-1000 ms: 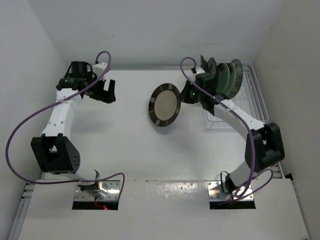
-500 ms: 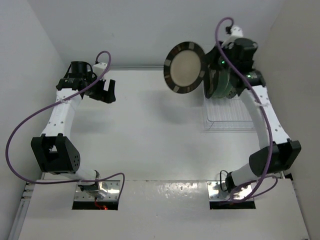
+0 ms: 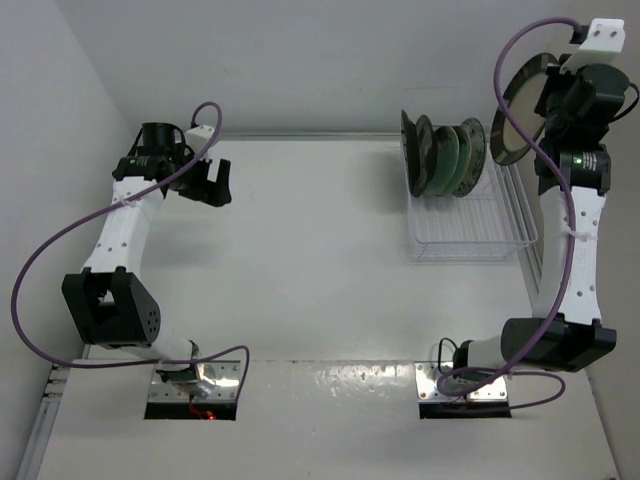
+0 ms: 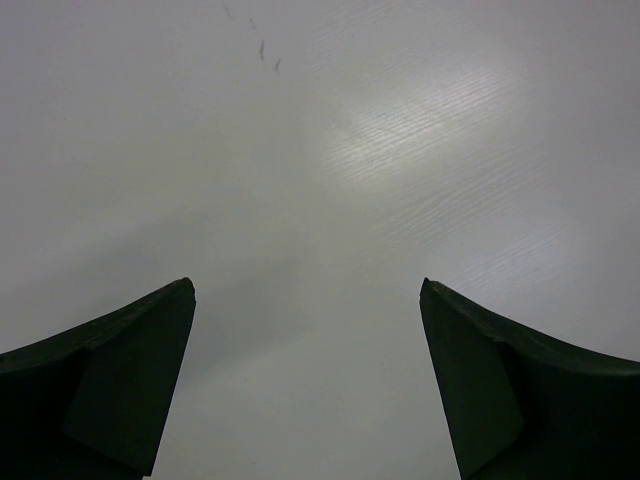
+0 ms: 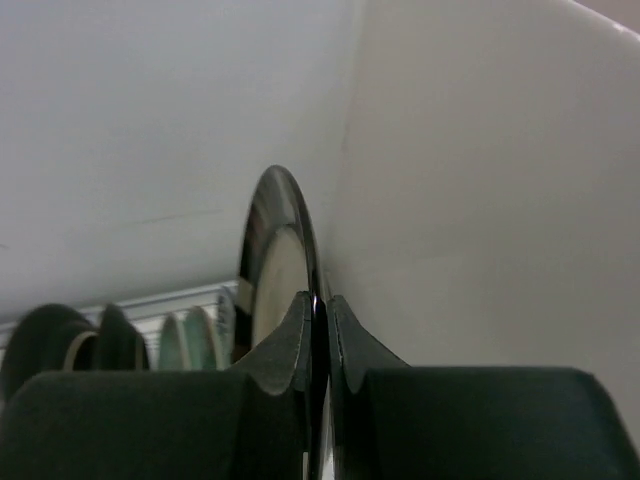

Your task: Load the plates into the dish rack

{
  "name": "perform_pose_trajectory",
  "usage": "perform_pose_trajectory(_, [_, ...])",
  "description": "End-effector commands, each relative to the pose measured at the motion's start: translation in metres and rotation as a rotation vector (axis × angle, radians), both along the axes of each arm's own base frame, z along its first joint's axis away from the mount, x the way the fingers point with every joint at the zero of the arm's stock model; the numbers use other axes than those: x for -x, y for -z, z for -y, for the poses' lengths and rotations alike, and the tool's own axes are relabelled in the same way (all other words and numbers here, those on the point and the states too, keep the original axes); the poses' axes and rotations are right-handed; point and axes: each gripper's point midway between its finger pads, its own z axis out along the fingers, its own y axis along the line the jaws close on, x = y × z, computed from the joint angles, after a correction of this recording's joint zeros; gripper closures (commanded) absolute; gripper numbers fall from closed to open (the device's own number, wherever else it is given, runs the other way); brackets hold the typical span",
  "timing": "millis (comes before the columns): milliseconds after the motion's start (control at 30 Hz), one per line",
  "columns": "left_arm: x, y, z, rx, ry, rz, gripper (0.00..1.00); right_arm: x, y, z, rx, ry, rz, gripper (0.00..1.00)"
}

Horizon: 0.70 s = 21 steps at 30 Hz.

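My right gripper (image 3: 548, 98) is raised high at the right, above the far right end of the dish rack (image 3: 470, 228), and is shut on the rim of a cream plate with a dark grey rim (image 3: 512, 115). In the right wrist view the fingertips (image 5: 300, 318) pinch the edge of this plate (image 5: 268, 262), which stands upright close to the right wall. Several plates (image 3: 440, 155) stand on edge in the rack's far half, dark-rimmed ones to the left and mint-green ones (image 5: 190, 338) to the right. My left gripper (image 3: 212, 182) hangs open over bare table (image 4: 305, 290) at the far left.
The white side wall (image 5: 480, 200) runs close beside the held plate. The rack's near half (image 3: 465, 245) holds only bare wire. A purple cable (image 3: 520, 45) loops above the right wrist.
The right arm has carried the plate from low over the table's middle, up past the rack's left end, to high over its far right end. The left arm has not moved.
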Motion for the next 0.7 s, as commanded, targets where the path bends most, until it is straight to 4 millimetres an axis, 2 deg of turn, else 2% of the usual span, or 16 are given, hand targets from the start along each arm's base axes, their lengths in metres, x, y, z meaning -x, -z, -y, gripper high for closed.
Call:
perform_pose_trajectory(0, [-0.006,-0.001,-0.002,0.001,0.001,0.008,0.00,0.019,-0.082,0.010,0.217,0.090,0.225,1.00])
perform_pose_trajectory(100, [-0.007,0.000,-0.004,-0.007,-0.006,0.008,0.00,0.008,-0.068,0.018,0.277,0.117,0.197,1.00])
perform_pose_trajectory(200, [-0.008,0.003,-0.009,-0.013,-0.022,-0.002,0.00,-0.010,-0.038,0.016,0.323,0.079,0.125,1.00])
perform_pose_trajectory(233, [-0.009,0.007,-0.009,-0.013,-0.022,-0.011,0.00,-0.013,-0.036,0.016,0.330,0.070,0.132,1.00])
perform_pose_trajectory(267, [-0.009,0.007,-0.009,-0.013,-0.022,-0.011,0.00,-0.020,-0.018,0.017,0.329,0.068,0.105,1.00])
perform_pose_trajectory(333, [-0.010,0.011,-0.011,-0.019,-0.027,-0.021,0.00,-0.025,-0.009,0.026,0.316,0.098,0.101,1.00])
perform_pose_trajectory(433, [-0.011,0.014,-0.015,-0.019,-0.037,-0.030,0.00,-0.028,-0.014,0.043,0.283,0.145,0.130,1.00])
perform_pose_trajectory(500, [-0.012,0.017,-0.015,-0.018,-0.037,-0.039,0.00,-0.028,-0.026,0.042,0.292,0.128,0.153,1.00])
perform_pose_trajectory(600, [-0.013,0.025,-0.017,-0.025,-0.043,-0.058,0.00,-0.038,-0.017,0.041,0.312,0.105,0.121,1.00])
perform_pose_trajectory(667, [-0.016,0.025,-0.017,-0.025,-0.043,-0.058,0.00,-0.045,-0.001,0.045,0.315,0.116,0.098,1.00])
